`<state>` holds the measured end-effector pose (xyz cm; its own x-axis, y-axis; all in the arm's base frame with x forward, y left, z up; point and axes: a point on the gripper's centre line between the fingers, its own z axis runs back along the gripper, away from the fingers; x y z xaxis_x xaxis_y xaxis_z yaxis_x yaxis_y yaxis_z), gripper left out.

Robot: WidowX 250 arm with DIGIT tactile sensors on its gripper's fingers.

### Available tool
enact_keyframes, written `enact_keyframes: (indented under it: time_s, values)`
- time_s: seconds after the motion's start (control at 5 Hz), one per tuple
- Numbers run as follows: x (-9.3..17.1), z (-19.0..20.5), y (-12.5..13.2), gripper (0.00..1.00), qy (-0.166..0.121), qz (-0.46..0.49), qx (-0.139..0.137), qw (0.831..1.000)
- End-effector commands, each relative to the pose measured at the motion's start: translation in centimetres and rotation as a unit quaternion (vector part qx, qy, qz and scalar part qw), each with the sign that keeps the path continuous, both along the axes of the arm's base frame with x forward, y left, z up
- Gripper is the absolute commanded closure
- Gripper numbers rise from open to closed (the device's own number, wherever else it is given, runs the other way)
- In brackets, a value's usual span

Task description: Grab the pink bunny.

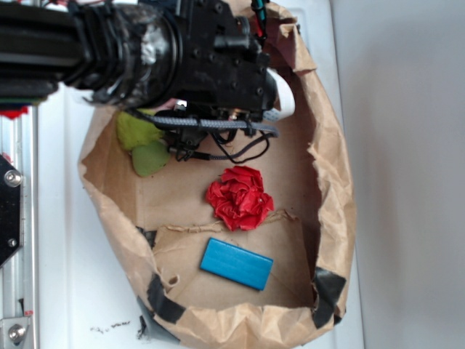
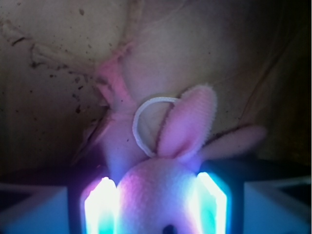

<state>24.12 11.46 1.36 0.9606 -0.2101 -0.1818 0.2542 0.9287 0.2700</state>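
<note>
In the wrist view the pink bunny point(image 2: 189, 122) fills the lower middle, with one ear upright, the other lying out to the right, and a white string loop point(image 2: 141, 117) at its head. My gripper point(image 2: 156, 197) is shut on the bunny's rounded head, and the glowing pads point(image 2: 100, 204) press it on both sides. In the exterior view the black arm covers the bunny; only a white part of my gripper point(image 1: 285, 98) shows, at the back of the brown paper bag point(image 1: 336, 196).
Inside the bag lie a red paper ball point(image 1: 240, 196) in the middle, a blue block point(image 1: 236, 263) toward the front and a lime-green plush point(image 1: 144, 142) at the back left. Crumpled bag walls rise all around. A metal rail point(image 1: 14, 218) runs down the left.
</note>
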Motion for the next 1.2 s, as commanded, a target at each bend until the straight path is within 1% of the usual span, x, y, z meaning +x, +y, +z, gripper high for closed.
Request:
enact_keyframes:
  time_s: [0.0,0.2,0.4,0.6,0.8,1.0]
  values:
    - [-0.3,1.8,-0.1,1.0,-0.025,0.008,-0.012,1.0]
    - [-0.1,6.8,-1.5,1.0,-0.065,0.009,-0.069,0.995]
    - [0.3,11.8,-2.9,1.0,-0.092,0.009,-0.111,0.99]
    - [1.1,16.4,-3.3,1.0,-0.104,0.011,-0.139,0.985]
    - [2.8,18.1,-3.4,1.0,-0.119,0.017,-0.16,0.98]
    - [4.5,18.9,-3.4,1.0,-0.134,0.022,-0.178,0.975]
